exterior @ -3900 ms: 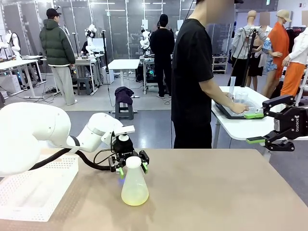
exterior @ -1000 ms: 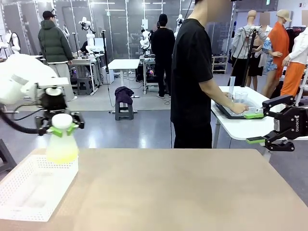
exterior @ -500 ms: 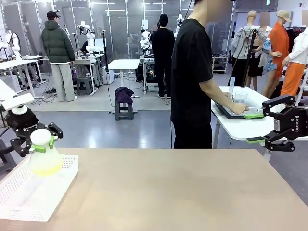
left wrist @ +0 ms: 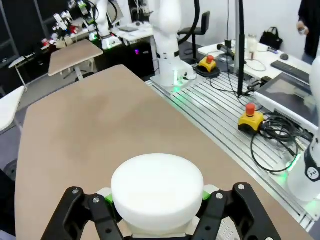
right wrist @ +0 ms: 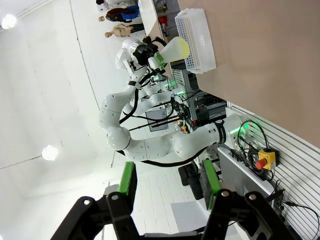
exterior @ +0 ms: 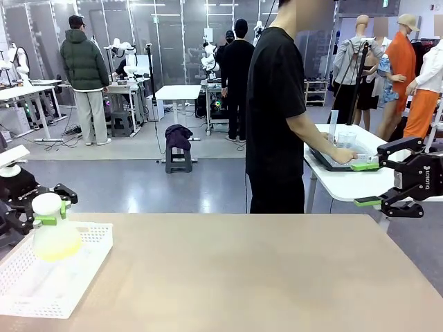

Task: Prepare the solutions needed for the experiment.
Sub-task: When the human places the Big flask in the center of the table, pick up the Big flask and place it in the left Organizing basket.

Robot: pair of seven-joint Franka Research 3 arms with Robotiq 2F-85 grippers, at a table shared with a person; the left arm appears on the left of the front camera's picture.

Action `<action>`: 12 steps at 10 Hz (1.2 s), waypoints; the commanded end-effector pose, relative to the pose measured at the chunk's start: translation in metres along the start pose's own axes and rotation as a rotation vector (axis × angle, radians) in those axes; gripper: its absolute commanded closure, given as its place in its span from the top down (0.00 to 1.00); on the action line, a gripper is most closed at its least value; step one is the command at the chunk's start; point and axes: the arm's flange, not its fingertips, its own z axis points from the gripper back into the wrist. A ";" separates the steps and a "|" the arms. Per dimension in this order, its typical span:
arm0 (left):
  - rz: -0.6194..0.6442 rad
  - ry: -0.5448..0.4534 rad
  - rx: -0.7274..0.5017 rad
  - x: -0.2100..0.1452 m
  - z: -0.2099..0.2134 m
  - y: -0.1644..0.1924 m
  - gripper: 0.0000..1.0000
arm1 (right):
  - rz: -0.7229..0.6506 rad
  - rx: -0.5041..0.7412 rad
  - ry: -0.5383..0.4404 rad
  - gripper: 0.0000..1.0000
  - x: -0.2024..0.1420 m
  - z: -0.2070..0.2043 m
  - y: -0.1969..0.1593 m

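A translucent conical flask (exterior: 54,238) with a white cap (left wrist: 157,192) holds the solutions (exterior: 54,250), a little pale yellow-green liquid at its bottom. My left gripper (exterior: 43,211) is shut on the flask's neck just under the cap, its green pads (left wrist: 107,200) pressed against it. The flask stands upright, low over the far end of the white mesh basket (exterior: 28,290), clear of the basket's floor. My right gripper (exterior: 381,183) hangs open and empty beyond the table's right edge. The right wrist view also takes in the flask (right wrist: 175,49) and basket (right wrist: 197,37) from afar.
The tan table (exterior: 263,277) stretches bare from the basket to its right edge. The person (exterior: 277,111) stands at the far side, turned away, with a hand on a dark tray (exterior: 336,160) on a white side table.
The left arm has carried the flask leftward and up, from the table top to low over the basket. The right gripper has not moved.
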 end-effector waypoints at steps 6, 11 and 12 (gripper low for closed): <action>-0.031 -0.196 0.132 -0.054 0.028 -0.037 0.05 | -0.001 -0.004 0.005 0.66 0.000 0.002 0.002; -0.006 -0.273 0.180 -0.104 0.041 -0.053 0.05 | -0.001 -0.004 0.005 0.66 0.000 0.002 0.002; 0.001 -0.283 0.185 -0.113 0.043 -0.054 0.05 | -0.001 -0.004 0.005 0.66 0.000 0.002 0.002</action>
